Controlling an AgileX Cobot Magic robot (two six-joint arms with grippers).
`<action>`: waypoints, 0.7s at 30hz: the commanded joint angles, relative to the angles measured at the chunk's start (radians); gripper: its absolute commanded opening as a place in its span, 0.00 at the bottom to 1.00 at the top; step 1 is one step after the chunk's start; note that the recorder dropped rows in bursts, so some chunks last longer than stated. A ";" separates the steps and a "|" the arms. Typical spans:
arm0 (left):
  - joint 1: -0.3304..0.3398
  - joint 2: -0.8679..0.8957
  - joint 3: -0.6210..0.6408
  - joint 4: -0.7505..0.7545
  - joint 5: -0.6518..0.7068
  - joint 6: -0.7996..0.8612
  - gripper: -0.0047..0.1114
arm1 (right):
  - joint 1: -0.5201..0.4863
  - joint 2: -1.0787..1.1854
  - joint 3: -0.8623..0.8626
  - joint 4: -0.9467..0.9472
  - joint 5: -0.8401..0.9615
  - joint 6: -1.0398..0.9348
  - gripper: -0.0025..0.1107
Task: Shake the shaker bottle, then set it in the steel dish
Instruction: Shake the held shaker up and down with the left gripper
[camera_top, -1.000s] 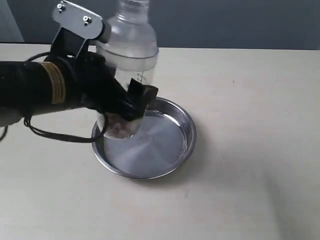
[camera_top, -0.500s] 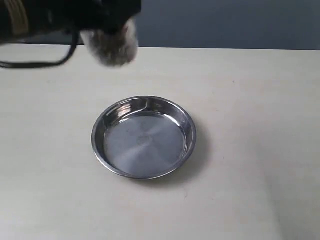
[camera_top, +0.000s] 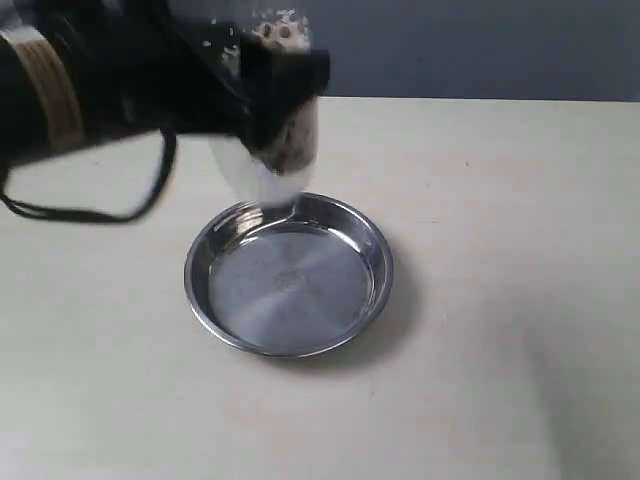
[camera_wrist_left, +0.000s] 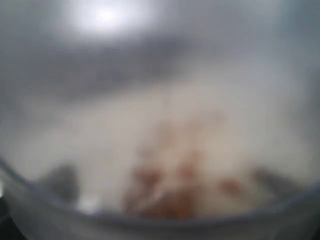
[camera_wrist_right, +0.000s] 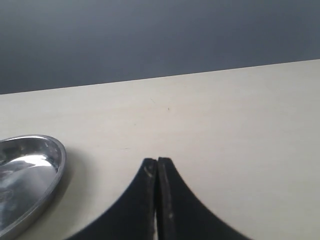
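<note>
The shaker bottle (camera_top: 268, 160) hangs blurred by motion above the far left rim of the steel dish (camera_top: 383, 275), with my left gripper (camera_top: 272, 95) shut around its body. Brown and beige bits show inside it near the black fingers. In the left wrist view the bottle's (camera_wrist_left: 170, 165) clear wall fills the picture and hides the fingers. The round, shiny dish lies flat on the table with nothing in it. My right gripper (camera_wrist_right: 157, 161) is shut on nothing, low over the table, with the dish's rim (camera_wrist_right: 59, 161) off to one side. The exterior view does not show it.
A pale beige tabletop (camera_top: 500, 200) spreads all around the dish. A dark grey wall (camera_top: 480, 45) runs behind the table's far edge. A black cable (camera_top: 90, 212) droops from the left arm over the table's left side.
The left arm swung the bottle from low over the dish up to the top left. It has now come back down and right, toward the dish's far rim. The dish stayed put.
</note>
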 joint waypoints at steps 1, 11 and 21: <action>-0.007 -0.030 -0.034 0.033 -0.162 -0.012 0.04 | 0.003 0.004 0.001 -0.005 -0.008 -0.004 0.01; -0.037 0.027 0.010 0.004 -0.123 -0.015 0.04 | 0.003 0.004 0.001 -0.005 -0.013 -0.004 0.01; -0.030 -0.023 -0.019 0.020 -0.054 -0.018 0.04 | 0.003 0.004 0.001 -0.005 -0.016 -0.004 0.01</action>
